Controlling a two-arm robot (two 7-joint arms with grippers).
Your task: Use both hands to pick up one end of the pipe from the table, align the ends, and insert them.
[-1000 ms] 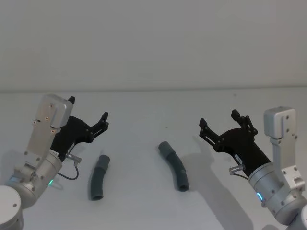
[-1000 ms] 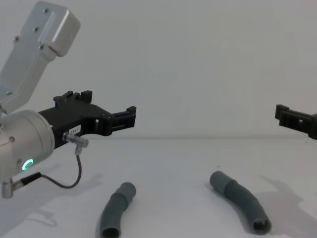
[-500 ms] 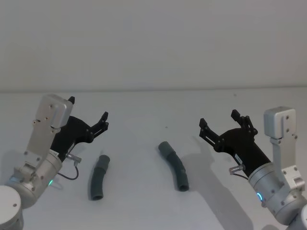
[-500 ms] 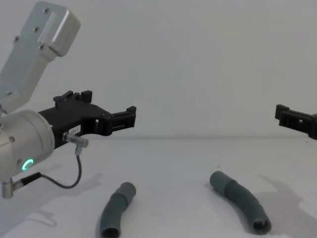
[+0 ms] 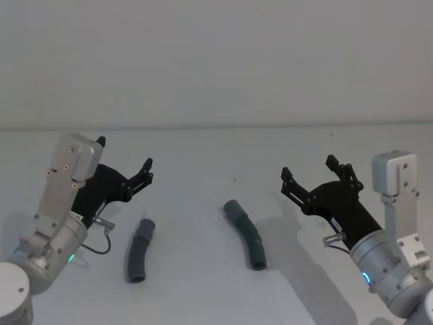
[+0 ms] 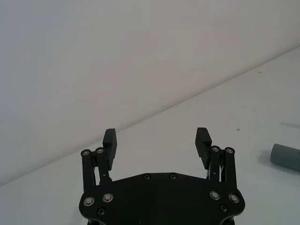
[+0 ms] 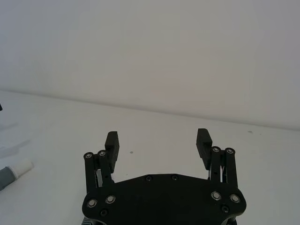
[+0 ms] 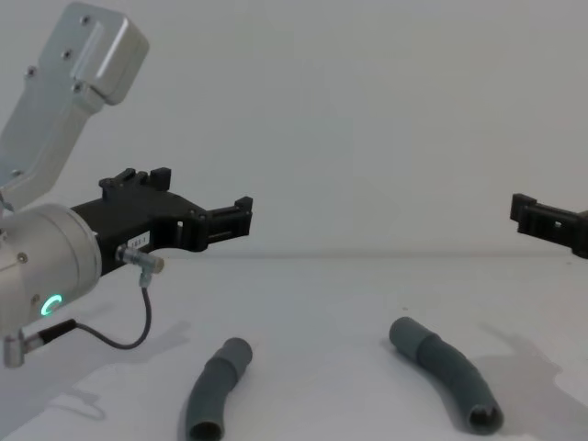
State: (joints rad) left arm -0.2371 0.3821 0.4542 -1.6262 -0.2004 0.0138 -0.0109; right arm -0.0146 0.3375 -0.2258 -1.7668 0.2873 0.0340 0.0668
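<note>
Two dark grey curved pipe pieces lie on the white table [image 5: 203,298]. The shorter piece [image 5: 139,249] [image 8: 216,388] is on the left, the longer piece [image 5: 245,233] [image 8: 446,372] on the right, a gap between them. My left gripper [image 5: 125,154] [image 8: 197,193] [image 6: 156,138] hovers open above and left of the shorter piece, holding nothing. Raised to the right of the longer piece, my right gripper [image 5: 308,169] [image 7: 158,138] is open and empty too. A grey pipe end [image 6: 286,157] shows at the left wrist view's edge. A white tip [image 7: 21,168] on a grey piece shows in the right wrist view.
A plain pale wall [image 5: 216,61] rises behind the table's far edge. A thin black cable [image 8: 119,340] loops under my left wrist. Bare table surface lies between and in front of the two pieces.
</note>
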